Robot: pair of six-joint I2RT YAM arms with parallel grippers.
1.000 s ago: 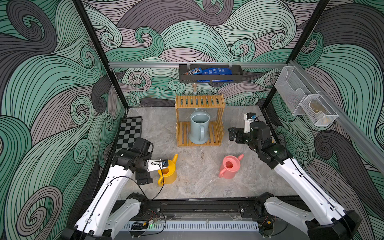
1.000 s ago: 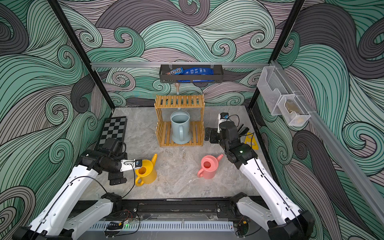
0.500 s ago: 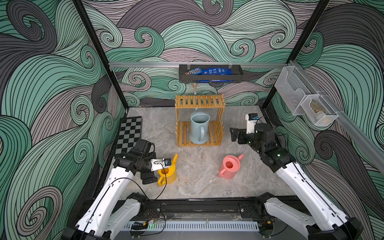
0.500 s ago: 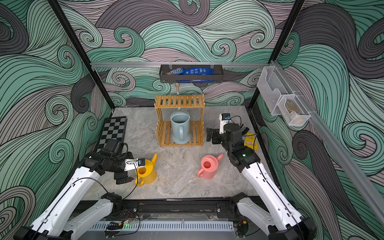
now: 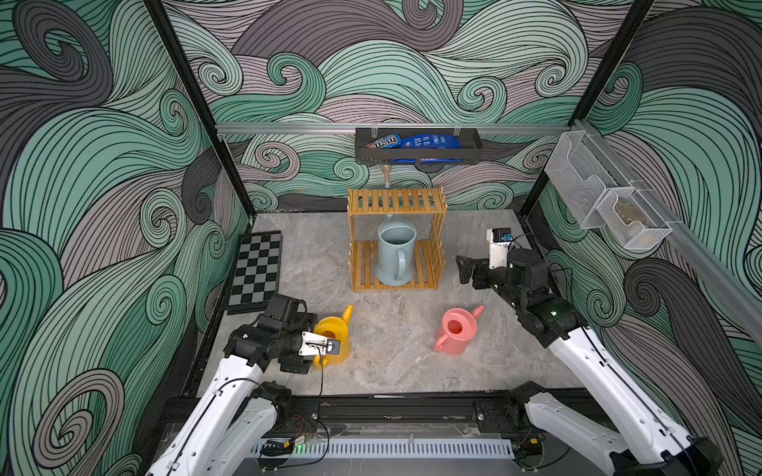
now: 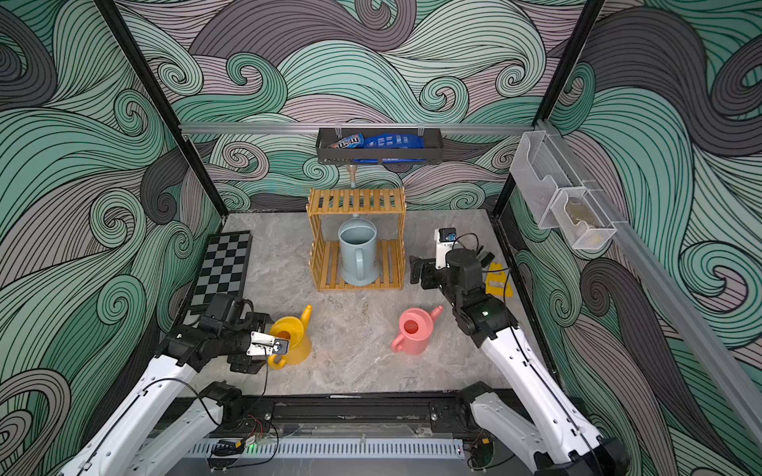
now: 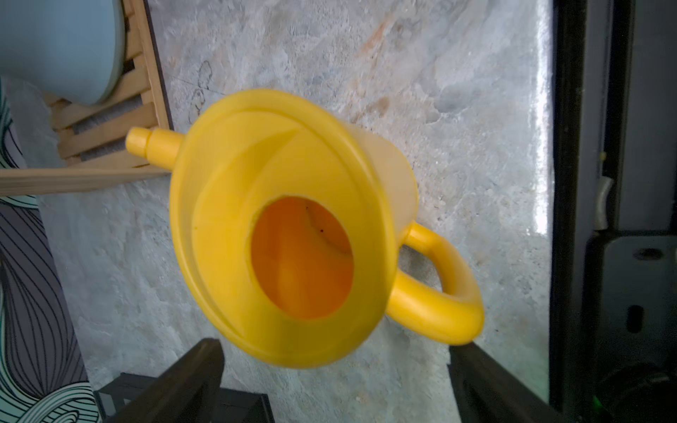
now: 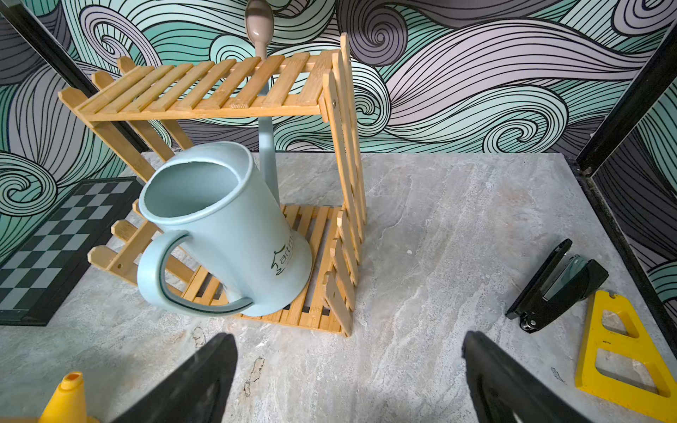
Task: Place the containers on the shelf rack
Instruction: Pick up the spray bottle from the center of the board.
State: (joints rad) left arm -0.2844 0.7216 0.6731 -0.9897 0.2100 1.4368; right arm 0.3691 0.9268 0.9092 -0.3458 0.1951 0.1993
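The pale blue watering can (image 5: 391, 255) stands upright on the lower tier of the shelf rack (image 5: 396, 200), with its handle turned to the robot's side. Its long spout rises at the back, and the beige tip shows above the upper tier in both top views. The yellow watering can (image 5: 340, 329) is upright on the grey table (image 5: 391, 371), in front of the rack and toward the left arm. The pink watering can (image 5: 455, 336) is also upright on the table, in front of the rack toward the right arm, well apart from the yellow one.

The left gripper (image 7: 335, 351) is right at the yellow can, with its two fingers spread wide. In the left wrist view the can's rim and handle lie just before the fingertips, and I cannot tell if they touch. The right gripper (image 8: 348, 340) hangs beside the rack on its right, also spread wide and holding nothing.

A chessboard (image 5: 255, 268) lies at the left edge of the table. A black stapler-like tool (image 8: 557, 289) and a flat yellow triangle piece (image 8: 622, 348) lie near the right wall. A black wall tray (image 5: 416, 154) with snack bags hangs above the rack.
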